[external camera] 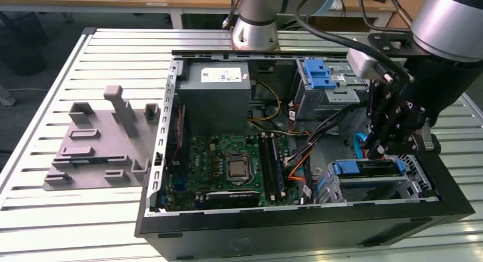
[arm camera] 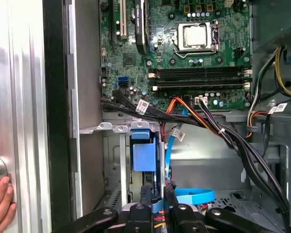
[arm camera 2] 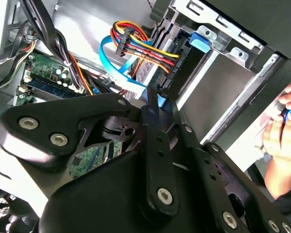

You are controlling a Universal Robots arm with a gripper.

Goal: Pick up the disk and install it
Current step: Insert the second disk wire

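Observation:
The disk [external camera: 370, 169] sits in the lower drive cage [external camera: 419, 185] of the open computer case, at the exterior view's right, with its blue end piece facing the motherboard. In the first wrist view the disk [arm camera: 145, 156] shows as a blue block inside the cage slot. My gripper [external camera: 381, 154] hangs just above that cage. Its black fingers stand close together in both wrist views, gripper [arm camera: 157, 206] and gripper [arm camera 2: 153, 99], with a bit of blue at the tips. Whether that blue is the disk's rail or a cable I cannot tell.
A bundle of black, orange and blue cables [arm camera: 223, 131] crosses beside the cage, with a blue flat cable [arm camera: 194, 196] near the fingers. The motherboard [external camera: 234, 166], power supply [external camera: 219, 89] and upper cage with blue latch [external camera: 317, 75] fill the case. A person's hand [arm camera 2: 281, 131] rests outside it.

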